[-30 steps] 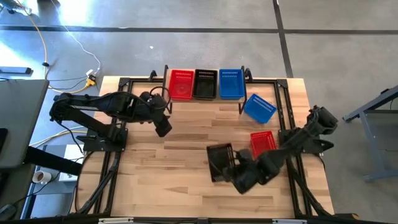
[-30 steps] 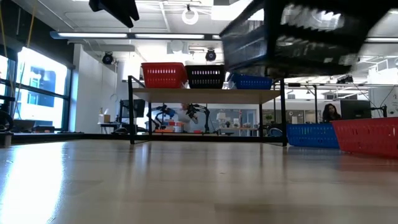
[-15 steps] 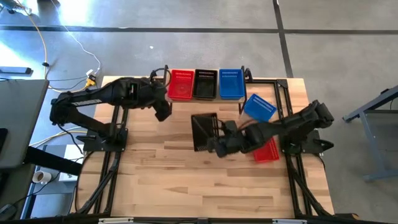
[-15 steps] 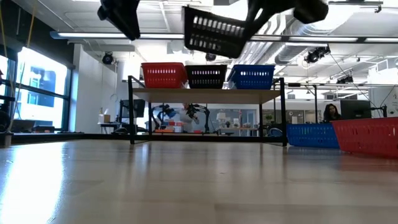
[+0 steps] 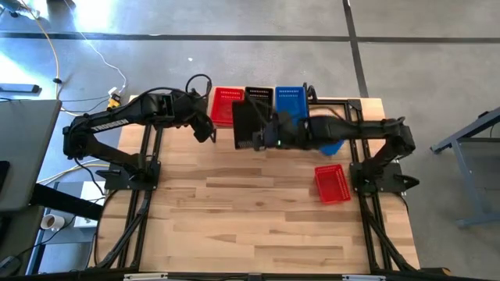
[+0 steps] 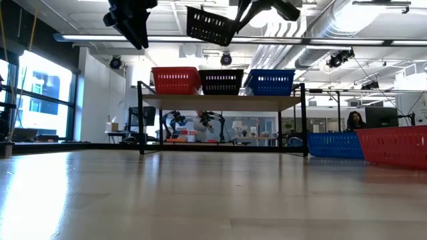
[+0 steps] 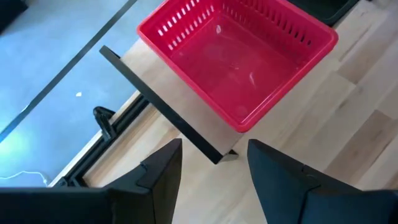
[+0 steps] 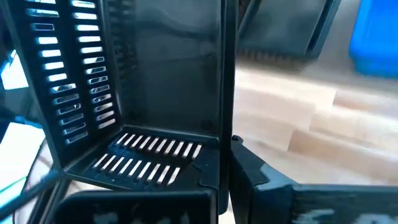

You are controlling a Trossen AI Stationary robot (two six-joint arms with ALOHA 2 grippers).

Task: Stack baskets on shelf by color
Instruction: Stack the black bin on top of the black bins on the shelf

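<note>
Right gripper point(image 5: 269, 139) clamping black basket point(image 5: 248, 125), moved up from 6 o'clock, probably over shelf point(image 5: 306, 125) black stack; left gripper point(image 5: 209, 134) open, empty

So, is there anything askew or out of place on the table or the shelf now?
Yes. A red basket lies loose on the tabletop at a slant, off the shelf. A blue basket also sits on the table beside it. The black basket held by the right tool hangs tilted above the shelf.

Baskets: two red point(image 5: 227, 105) point(image 5: 331, 183), two black point(image 5: 258, 97) point(image 5: 248, 125), two blue point(image 5: 290, 103) point(image 6: 335, 145); one shelf point(image 6: 220, 100).
</note>
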